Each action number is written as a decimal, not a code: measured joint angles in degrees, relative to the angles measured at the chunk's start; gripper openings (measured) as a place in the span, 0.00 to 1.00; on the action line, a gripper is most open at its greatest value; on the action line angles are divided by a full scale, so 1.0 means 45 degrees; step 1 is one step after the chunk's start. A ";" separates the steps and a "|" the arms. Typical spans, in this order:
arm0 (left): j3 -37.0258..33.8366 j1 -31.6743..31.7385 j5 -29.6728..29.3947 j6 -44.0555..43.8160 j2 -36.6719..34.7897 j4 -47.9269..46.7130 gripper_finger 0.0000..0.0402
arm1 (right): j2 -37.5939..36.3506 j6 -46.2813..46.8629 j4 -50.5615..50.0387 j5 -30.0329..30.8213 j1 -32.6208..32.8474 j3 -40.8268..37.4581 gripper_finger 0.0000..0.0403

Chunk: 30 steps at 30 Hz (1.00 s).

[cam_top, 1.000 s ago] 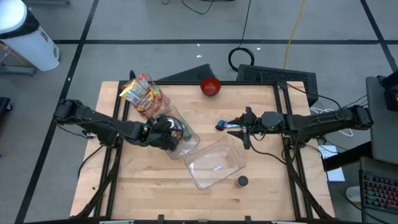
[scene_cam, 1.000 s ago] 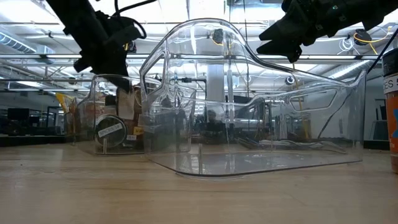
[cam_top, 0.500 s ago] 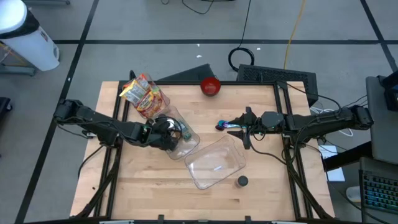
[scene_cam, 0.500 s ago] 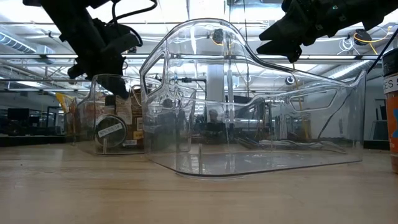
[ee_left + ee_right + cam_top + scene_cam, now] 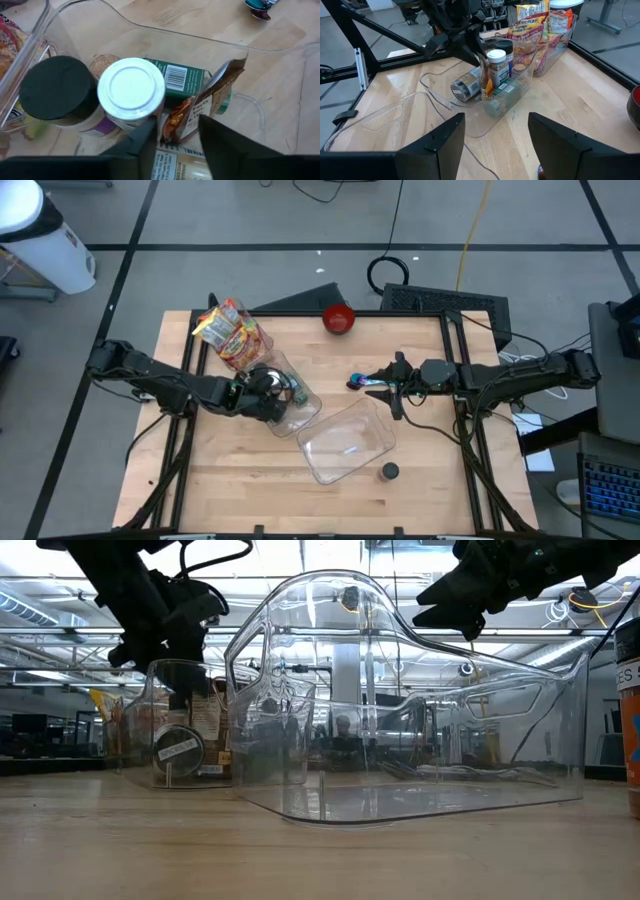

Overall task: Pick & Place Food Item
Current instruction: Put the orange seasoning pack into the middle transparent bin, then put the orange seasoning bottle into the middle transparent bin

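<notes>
A clear bin (image 5: 296, 408) left of the table's middle holds a black-lidded jar (image 5: 59, 89), a white-lidded jar (image 5: 131, 89), a green jar (image 5: 182, 81) and a brown packet (image 5: 199, 109). The packet stands on edge against the white-lidded jar. My left gripper (image 5: 176, 145) hangs over this bin, open, slanting down, one finger on each side of the packet's upper end. It also shows in the high view (image 5: 268, 396). My right gripper (image 5: 378, 385) waits open and level above the table's right half, nothing between its fingers (image 5: 496, 145). My left gripper's fingers (image 5: 142, 142) stand on either side of the brown packet's upper end (image 5: 186, 119), coming from above at a slant. Whether either finger touches it, I cannot tell. The packet rests in the bin.
A second, bare clear bin (image 5: 348, 442) lies at the table's near middle. A bin of snack bags (image 5: 232, 332) stands far left, a red bowl (image 5: 339, 318) at the far edge, a small dark jar (image 5: 389, 471) near the front. A teal-and-pink item (image 5: 360, 382) lies by my right gripper.
In the low view my left gripper's fingers have spread apart above the bin of jars while the arm has stayed over the same spot. The right arm has kept still.
</notes>
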 joint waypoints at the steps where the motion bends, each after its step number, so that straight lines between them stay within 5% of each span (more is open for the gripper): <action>1: 0.0000 -0.0003 0.0011 0.0024 0.0000 0.0000 0.42 | -0.0041 -0.0058 -0.0003 0.0000 0.0000 0.0000 0.53; 10: -0.0011 -0.0161 0.0485 0.0642 -0.0874 0.0273 0.67 | -0.2014 -0.0151 -0.1641 -0.0893 0.0043 0.0000 0.52; 18: 0.0019 -0.1403 -0.1432 0.4480 -0.2745 0.4056 0.72 | -0.4394 0.0912 -0.3864 -0.3605 0.1748 -0.0234 0.52; 22: 0.0015 -0.1811 -0.2181 0.6256 -0.2837 0.5516 0.71 | -0.4358 0.0380 -0.1167 -0.5099 0.3579 -0.1154 0.52; 30: 0.0010 -0.1642 -0.2333 0.6671 -0.2705 0.6162 0.71 | -0.2867 -0.0681 0.9387 -0.7296 0.6378 -0.3785 0.52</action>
